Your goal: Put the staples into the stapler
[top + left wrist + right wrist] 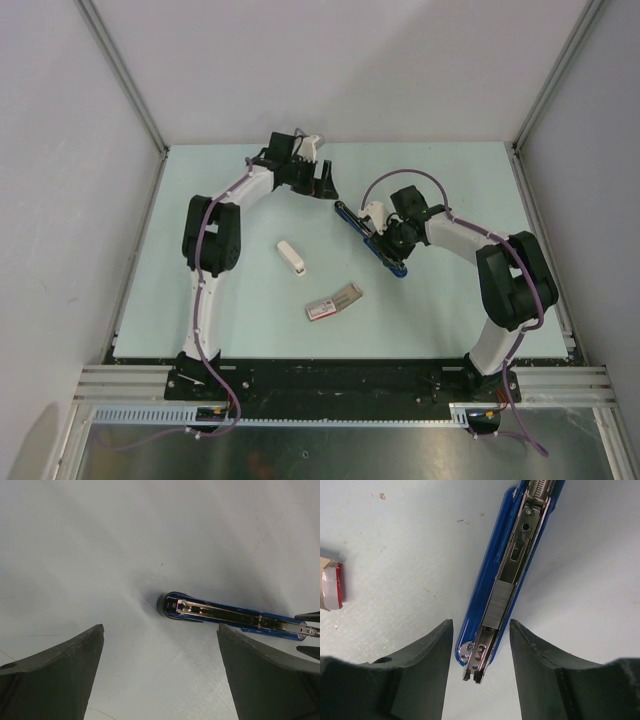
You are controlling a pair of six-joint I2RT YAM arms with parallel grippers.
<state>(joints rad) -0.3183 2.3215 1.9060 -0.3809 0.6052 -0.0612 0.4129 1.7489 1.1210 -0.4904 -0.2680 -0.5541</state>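
over the back of the desk [250,320], toward the left, the left hand [324,184] hangs wide open and empty near one end of the stapler. nearer, a small white piece [291,258] lies loose, then the pink-and-white box [333,302], grey tray showing. right of these the stapler [490,575] lies opened, a silvery strip of staples [498,605] already in its channel. the right hand [481,625] straddles its other end, fingers parted, not clearly gripping. what's left, i judge, is shutting the stapler.

Left arm [205,295] and right arm [462,232] are white with black joints. Purple cables [410,174] run along them. The jaws are matte black wedges.
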